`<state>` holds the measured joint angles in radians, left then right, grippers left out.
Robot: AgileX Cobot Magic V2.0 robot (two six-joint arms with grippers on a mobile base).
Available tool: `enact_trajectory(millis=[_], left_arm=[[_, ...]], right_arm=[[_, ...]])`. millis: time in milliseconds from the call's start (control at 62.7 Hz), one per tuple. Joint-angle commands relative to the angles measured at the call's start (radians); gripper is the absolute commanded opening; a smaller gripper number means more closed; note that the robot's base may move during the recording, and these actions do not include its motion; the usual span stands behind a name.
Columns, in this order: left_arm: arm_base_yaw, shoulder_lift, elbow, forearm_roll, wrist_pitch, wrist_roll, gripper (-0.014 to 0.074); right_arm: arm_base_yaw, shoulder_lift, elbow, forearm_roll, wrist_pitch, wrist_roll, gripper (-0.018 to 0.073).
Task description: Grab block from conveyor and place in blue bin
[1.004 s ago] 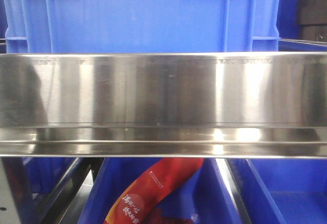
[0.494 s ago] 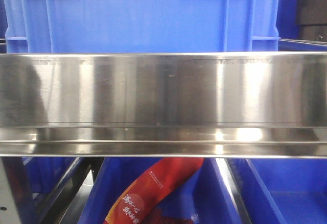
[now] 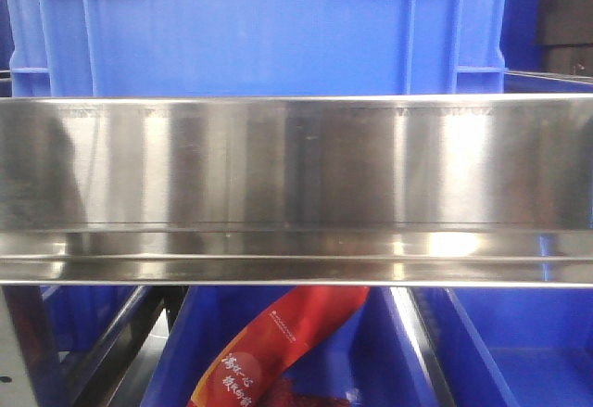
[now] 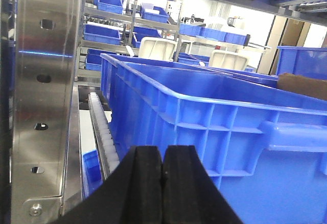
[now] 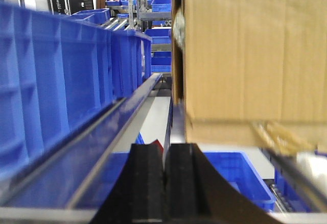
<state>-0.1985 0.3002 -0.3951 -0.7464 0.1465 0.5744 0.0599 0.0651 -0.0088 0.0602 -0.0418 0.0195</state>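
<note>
A roller conveyor shows in the left wrist view, and no block shows in any view. A large blue bin (image 3: 259,27) stands on the shelf behind a steel rail (image 3: 296,184) in the front view. The same kind of blue bin (image 4: 214,127) fills the left wrist view, just ahead and to the right of my left gripper (image 4: 162,155), which is shut with nothing between its black fingers. My right gripper (image 5: 164,152) is shut too, empty, pointing along a shelf rail (image 5: 102,147) beside a row of blue bins (image 5: 61,76).
A cardboard box (image 5: 250,55) sits close on the right of the right gripper. A steel upright post (image 4: 46,96) stands left of the left gripper. Lower blue bins hold a red packet (image 3: 278,342). Racks with more blue bins (image 4: 117,15) fill the background.
</note>
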Motion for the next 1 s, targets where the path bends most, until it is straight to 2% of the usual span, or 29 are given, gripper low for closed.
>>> enact_trajectory(millis=[0,319,989], left_arm=[[0.002,-0.005,0.003,-0.007,-0.015,-0.004,-0.0111],[0.002,-0.005,0.003,-0.007,-0.015,-0.004,-0.0111],[0.002,-0.005,0.003,-0.007,-0.015,-0.004,-0.0111]], right_arm=[[-0.007,-0.065,0.009,-0.009,0.005,-0.006,-0.0162],[-0.007,-0.065,0.009,-0.012,0.053,-0.006,-0.0162],[-0.007,-0.065,0.009,-0.012,0.056,-0.006,-0.0162]])
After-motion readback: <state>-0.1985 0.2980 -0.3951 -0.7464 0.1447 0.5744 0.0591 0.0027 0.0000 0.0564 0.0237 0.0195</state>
